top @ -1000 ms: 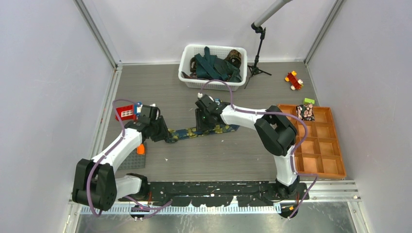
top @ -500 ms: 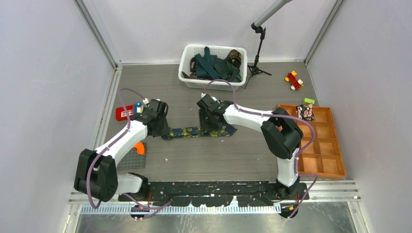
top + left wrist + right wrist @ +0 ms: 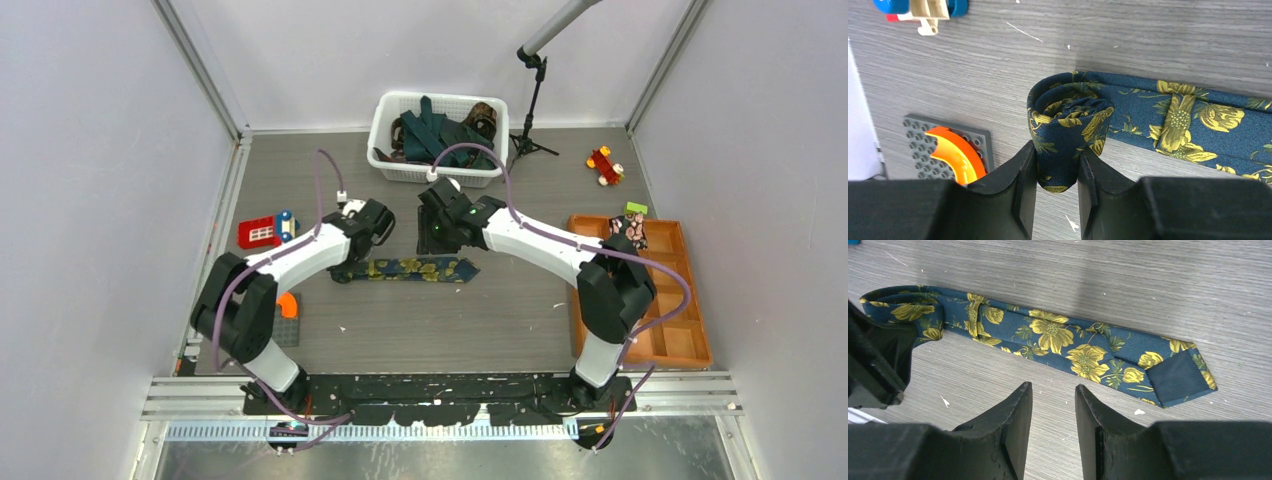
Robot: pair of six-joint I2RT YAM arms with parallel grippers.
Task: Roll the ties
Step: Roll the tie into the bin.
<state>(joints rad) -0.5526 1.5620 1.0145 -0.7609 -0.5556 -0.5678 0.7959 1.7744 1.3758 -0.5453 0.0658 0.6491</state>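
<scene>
A navy tie with yellow-gold flowers (image 3: 415, 269) lies flat across the middle of the table. Its left end is rolled into a small coil (image 3: 1068, 112). My left gripper (image 3: 1057, 162) is shut on that coil and grips it from the side; in the top view it (image 3: 350, 262) sits at the tie's left end. My right gripper (image 3: 1053, 397) is open and empty. It hovers just beside the flat part of the tie (image 3: 1058, 340), near the wide tip. Several more ties (image 3: 440, 135), teal and brown-patterned, lie piled in the white basket (image 3: 385, 152).
A grey studded plate with an orange arch (image 3: 950, 152) lies just left of the coil. A red block (image 3: 258, 232) and blue toy (image 3: 893, 6) are at the left. An orange compartment tray (image 3: 690, 300) stands at right, a red toy (image 3: 604, 165) and a tripod stand (image 3: 530, 125) at the back.
My left wrist has swung right and farther back while still holding the tie's left end. My right gripper has come off the tie and moved back a little.
</scene>
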